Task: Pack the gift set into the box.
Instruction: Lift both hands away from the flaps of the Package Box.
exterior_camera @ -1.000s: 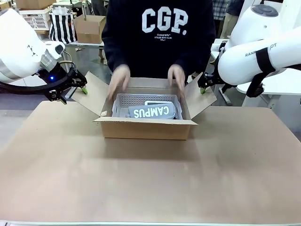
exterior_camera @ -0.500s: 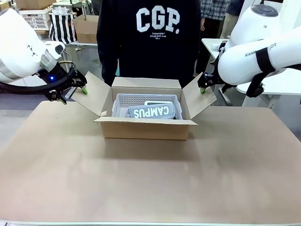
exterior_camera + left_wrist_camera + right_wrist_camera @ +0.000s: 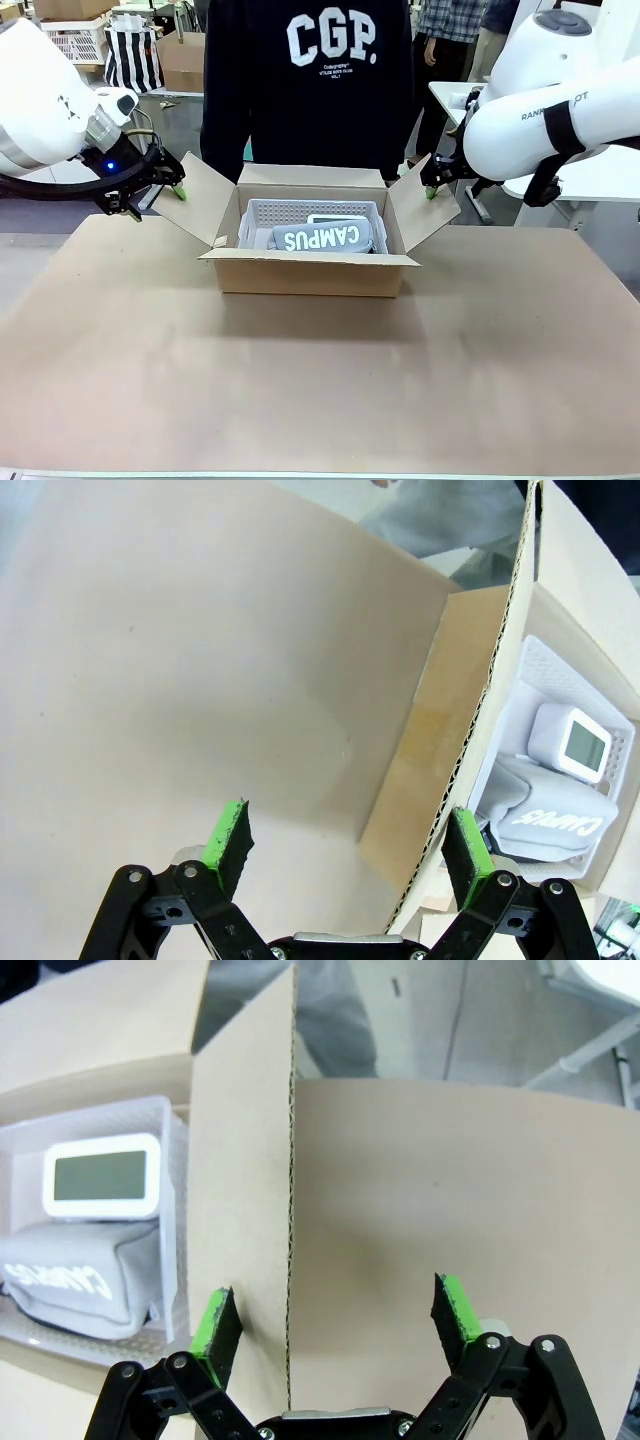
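Gift set (image 3: 315,235) sits inside the box (image 3: 310,272), flat on the bottom, "CAMPUS" pack (image 3: 325,238) toward the robot side, and a white screen unit (image 3: 100,1175) lies on the tray behind it. The box is centred at the table's far edge with all four flaps up or splayed, and the person (image 3: 305,90) stands at the far side with hands clear of it. Left gripper (image 3: 345,840) is spread wide with nothing clamped, and the left flap (image 3: 195,200) edge runs up between its pads; I can't tell whether the inner pad touches the board. Right gripper (image 3: 335,1320) is the same: spread, unloaded, straddling the right flap (image 3: 425,205) edge, with clear air on the outer pad side. My read on handling is that the tray is thin perforated plastic, so light and a bit flexy, and slick on the green pads. The pack looks soft and would squash. The screen unit sits loose and is the fragile bit. If the set needs nudging, pinch a tray wall at the rim, not the pack or the screen. The flaps are single-wall corrugated, stiff across the flutes, and hinge at the crease. Grip near the free edge mid-span with light force, since crushing the flutes kills the fold. The load is low in the box, so the flaps should close over it without fouling.
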